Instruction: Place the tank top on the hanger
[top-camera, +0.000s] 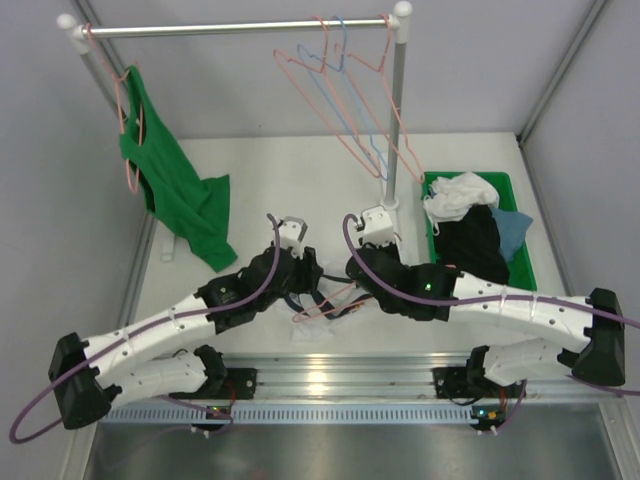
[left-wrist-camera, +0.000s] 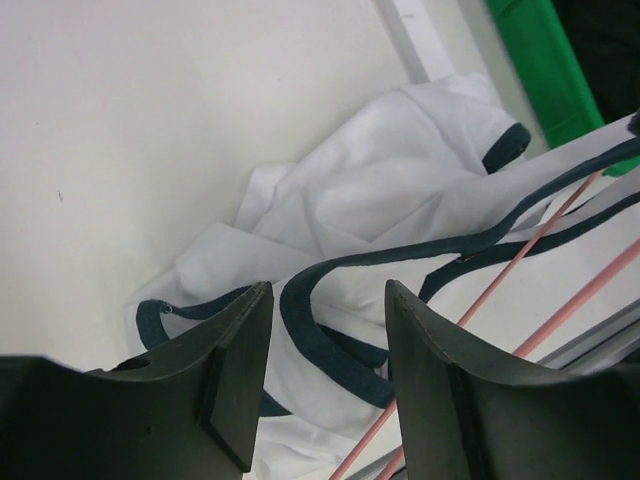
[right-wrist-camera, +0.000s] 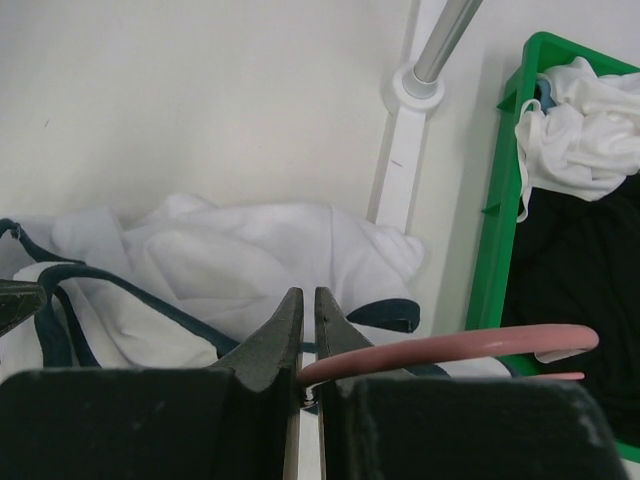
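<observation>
The white tank top with navy trim (left-wrist-camera: 350, 190) lies crumpled on the white table (left-wrist-camera: 150, 120), in front of the two arms and near the foot of the rack's post. The thin salmon-pink wire hanger (right-wrist-camera: 470, 342) lies partly across it. The right pincer (right-wrist-camera: 308, 295) is clamped on the hanger's wire, fingers pressed together. The left pincer (left-wrist-camera: 328, 295) stands apart, with a navy-trimmed strap (left-wrist-camera: 380, 262) running through the gap, apparently untouched by either finger.

The likeliest trouble is at that strap. If the left pincer closes a little off, it probably gathers loose white cloth or misses the trim. The pink wires run just beside it and could be pinched too. The shirt is so bunched that neck and armhole are hard to tell apart, so the hanger's shoulder may enter the wrong opening. Thin wire may also twist in the right pincer's grip once the fabric drags on it. The arms work close together and could knock each other.

Counted:
- one white tank top
- one hanger in hand
- two pincers
- one green tank top (top-camera: 175, 190), hanging on another pink hanger at the left of the grey rail (top-camera: 240, 27)
- one light blue hanger (top-camera: 345, 95) and at least two pink ones at the rail's right end, too overlapped for a firm count
- one green plastic bin (right-wrist-camera: 495, 230) holding white, black and blue clothes
</observation>
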